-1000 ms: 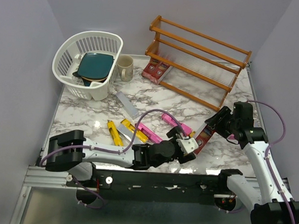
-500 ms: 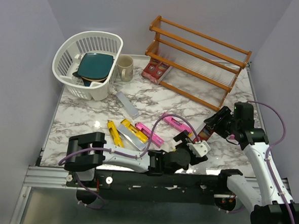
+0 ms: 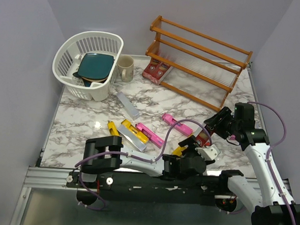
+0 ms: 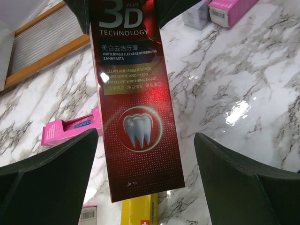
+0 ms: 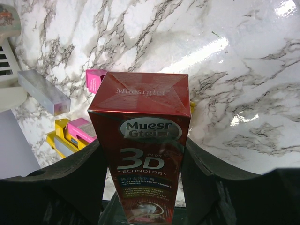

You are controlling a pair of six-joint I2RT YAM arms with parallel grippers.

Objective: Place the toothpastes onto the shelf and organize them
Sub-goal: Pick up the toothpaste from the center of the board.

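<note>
Right wrist view shows the right pincer (image 5: 143,157) pinching a red toothpaste box (image 5: 140,108) by its sides. Just below that pincer, the left pincer (image 4: 145,136) is spread wide, one finger on each side of the box, not touching. Best to close the left fingers on the box, let go with the right, then carry it far forward to the shelf (image 3: 199,64) and lay it straight.

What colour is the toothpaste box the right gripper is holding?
The box is glossy red, clearest in the right wrist view.
</note>
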